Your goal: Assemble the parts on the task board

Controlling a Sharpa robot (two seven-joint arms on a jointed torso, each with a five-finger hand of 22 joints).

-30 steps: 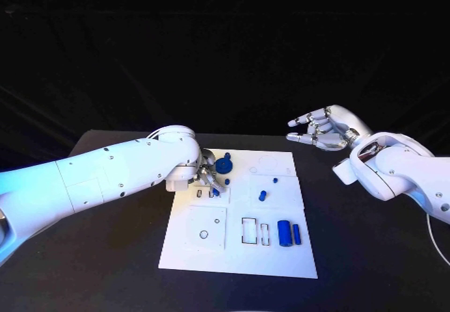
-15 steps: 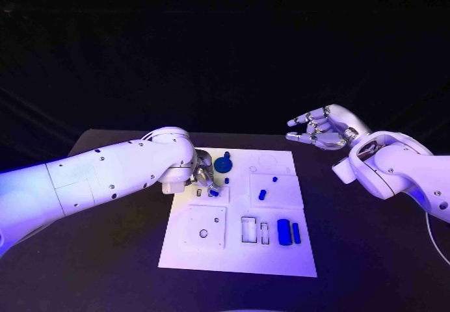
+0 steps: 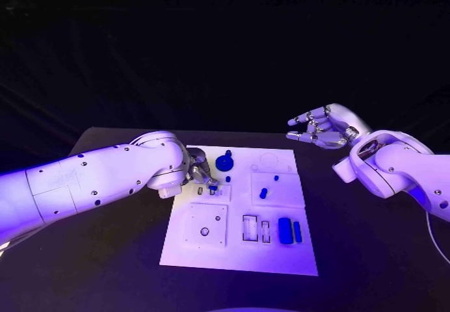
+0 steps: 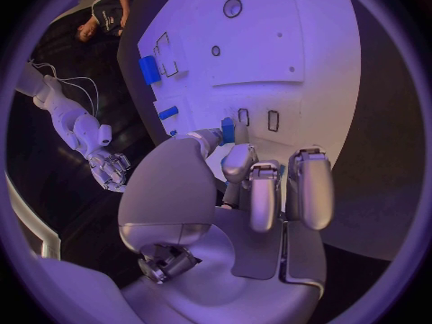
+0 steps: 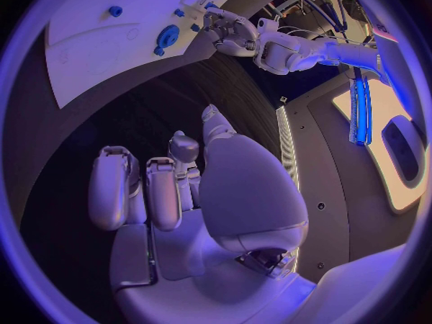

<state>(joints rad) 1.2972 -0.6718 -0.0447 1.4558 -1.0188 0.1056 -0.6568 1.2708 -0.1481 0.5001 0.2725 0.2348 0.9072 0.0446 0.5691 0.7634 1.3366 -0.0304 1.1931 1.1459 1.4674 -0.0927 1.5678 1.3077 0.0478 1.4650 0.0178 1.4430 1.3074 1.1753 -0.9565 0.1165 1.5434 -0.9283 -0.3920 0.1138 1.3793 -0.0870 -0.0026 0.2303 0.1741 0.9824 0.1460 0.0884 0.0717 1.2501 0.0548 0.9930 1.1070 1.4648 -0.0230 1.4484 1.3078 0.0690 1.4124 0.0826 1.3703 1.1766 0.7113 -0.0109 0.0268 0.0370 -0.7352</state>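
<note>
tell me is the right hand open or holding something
Open: the right hand hovers off the board, fingers spread, nothing in its palm in the right wrist view.

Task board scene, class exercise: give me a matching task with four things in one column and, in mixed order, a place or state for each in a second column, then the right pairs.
Column one:
1. left hand
2. right hand
3. round blue part
4. two long blue parts

Column two:
A. side by side near the task board's near right corner
B. raised beyond the board's far right corner, holding nothing
C. at the board's far edge
D. fingers down over a small blue part at the board's left side

Pairs: 1-D, 2-B, 3-C, 4-A
</note>
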